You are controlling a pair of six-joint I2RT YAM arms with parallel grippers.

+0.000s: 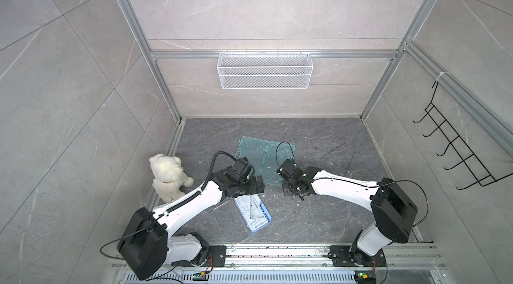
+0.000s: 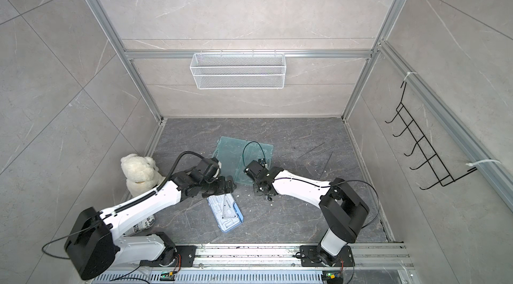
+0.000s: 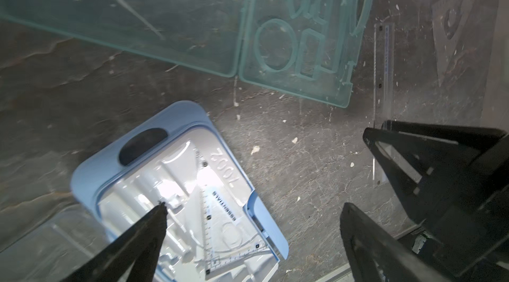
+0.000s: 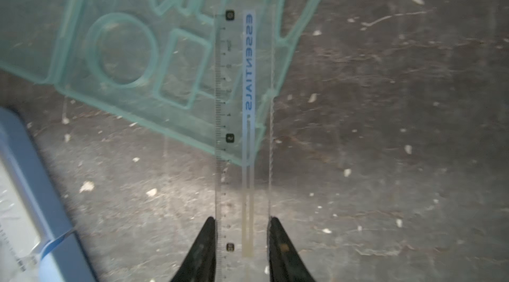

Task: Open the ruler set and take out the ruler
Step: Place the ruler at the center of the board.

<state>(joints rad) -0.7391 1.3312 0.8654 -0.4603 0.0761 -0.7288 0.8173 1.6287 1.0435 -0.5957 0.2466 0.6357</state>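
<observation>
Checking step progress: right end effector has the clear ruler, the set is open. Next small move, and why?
Probably shift the right end effector sideways over the table, away from the green case, then lower. Its jaws pinch the ruler by its edges, already out of the open blue ruler set; the ruler's far end overlaps the green case in the right wrist view.

Two robot arms, the left arm [image 1: 191, 202] and the right arm [image 1: 344, 188], stand at the bottom of the frame over one dark surface [image 1: 305, 213]. On view: two plastic cases, one green case [image 1: 255, 149] and one blue case [image 3: 93, 170]; one straight ruler [image 4: 234, 129]; two set squares, a boxed set square [image 3: 217, 211] and a loose set square [image 3: 440, 32]; one plush bear [image 1: 169, 174]; one wire basket [image 1: 265, 70]; one five-hook rack [image 1: 455, 152].
</observation>
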